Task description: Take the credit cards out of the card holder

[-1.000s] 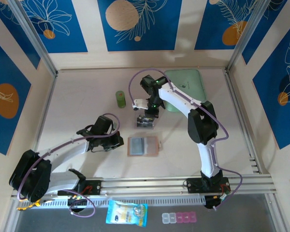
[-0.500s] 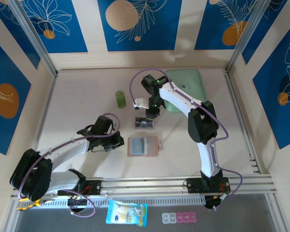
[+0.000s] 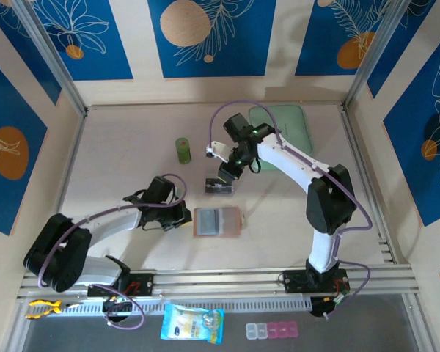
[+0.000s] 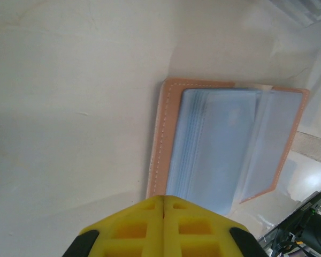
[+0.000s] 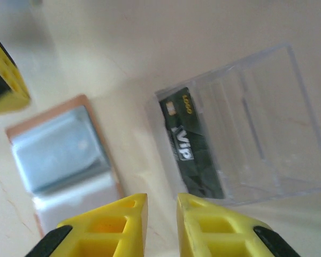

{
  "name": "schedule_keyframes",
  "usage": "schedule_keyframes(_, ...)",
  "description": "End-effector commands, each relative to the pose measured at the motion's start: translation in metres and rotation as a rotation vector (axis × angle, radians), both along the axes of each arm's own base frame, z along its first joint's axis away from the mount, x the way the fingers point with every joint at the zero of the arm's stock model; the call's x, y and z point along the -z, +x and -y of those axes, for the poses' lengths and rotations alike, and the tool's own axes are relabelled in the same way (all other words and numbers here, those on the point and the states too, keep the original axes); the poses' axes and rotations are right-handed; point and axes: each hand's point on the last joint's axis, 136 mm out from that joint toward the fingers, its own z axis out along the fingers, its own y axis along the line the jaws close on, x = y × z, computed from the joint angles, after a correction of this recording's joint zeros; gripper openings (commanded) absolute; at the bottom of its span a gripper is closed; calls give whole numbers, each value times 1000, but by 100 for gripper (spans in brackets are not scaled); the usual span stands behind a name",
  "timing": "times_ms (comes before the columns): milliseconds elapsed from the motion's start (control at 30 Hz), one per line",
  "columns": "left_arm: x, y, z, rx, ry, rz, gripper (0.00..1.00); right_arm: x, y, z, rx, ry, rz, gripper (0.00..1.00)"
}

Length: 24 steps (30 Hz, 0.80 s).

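Since a second ago, the right arm (image 3: pixel 293 158) is swung toward 3 o'clock; the right gripper (image 5: pixel 161 199), parted a little and empty, is held over the clear tray (image 5: pixel 267 118), where a dark card (image 5: pixel 191 144) is laid. The card holder (image 3: pixel 218 221) is spread open at the tray's 6 o'clock. It is best pinned flat by the tightly closed, empty left gripper (image 4: pixel 163 199) at its 9 o'clock edge while another card is pulled straight out.

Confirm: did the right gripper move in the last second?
Yes: right gripper rose slightly over the clear tray.
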Motion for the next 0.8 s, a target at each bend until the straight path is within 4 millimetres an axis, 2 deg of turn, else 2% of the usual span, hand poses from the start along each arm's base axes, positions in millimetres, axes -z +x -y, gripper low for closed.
schedule_keyframes(0, 5, -4, 6, 15, -19, -15, 1, -9, -14, -19, 175, 143, -120, 22)
schedule_keyframes(233, 12, -6, 12, 30, -15, -32, 0, 10, -44, -21, 410, 197, -276, 20)
schedule_keyframes(433, 13, -7, 19, 47, -8, -36, 0, 24, -64, -14, 592, 230, -376, 17)
schedule_keyframes(633, 19, -11, 23, 59, 4, -51, 0, 29, -87, -18, 677, 268, -506, 16)
schedule_keyframes(767, 18, -11, 22, 54, 9, -44, 0, 38, -96, -14, 779, 229, -603, 15)
